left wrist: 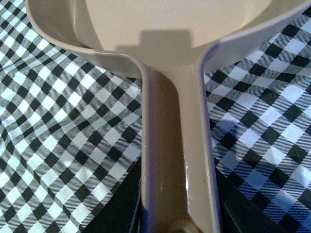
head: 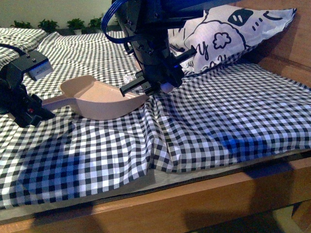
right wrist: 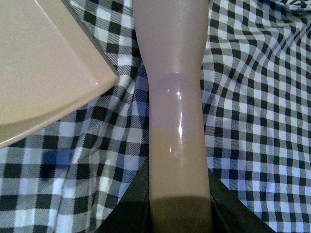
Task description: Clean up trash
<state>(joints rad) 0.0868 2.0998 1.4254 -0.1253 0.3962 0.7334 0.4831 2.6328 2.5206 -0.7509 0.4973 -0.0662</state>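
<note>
From the front, the left gripper (head: 36, 110) sits at the left of the checked bedsheet (head: 233, 126) and clamps the handle of a pinkish-beige scoop (head: 99, 99), whose open mouth faces the right arm. The right gripper (head: 154, 83) hangs low at the scoop's mouth, with a pale handle end just showing under it. A small white paper wad (head: 129, 78) (partly hidden by the arm) lies on the sheet just behind the scoop's far rim, beside the right gripper. A white pillow with black prints (head: 228, 34) rests behind, against the wooden bed frame (head: 204, 199).

The left wrist view shows the scoop's handle (left wrist: 177, 155) running out from between the 2 dark fingers (left wrist: 121, 204), which are closed on it, to the bowl.

In the right wrist view, the right fingers (right wrist: 131, 208) grip a second pinkish-beige handle (right wrist: 175, 121) over the sheet; the scoop's corner (right wrist: 43, 73) lies just beside it.
</note>
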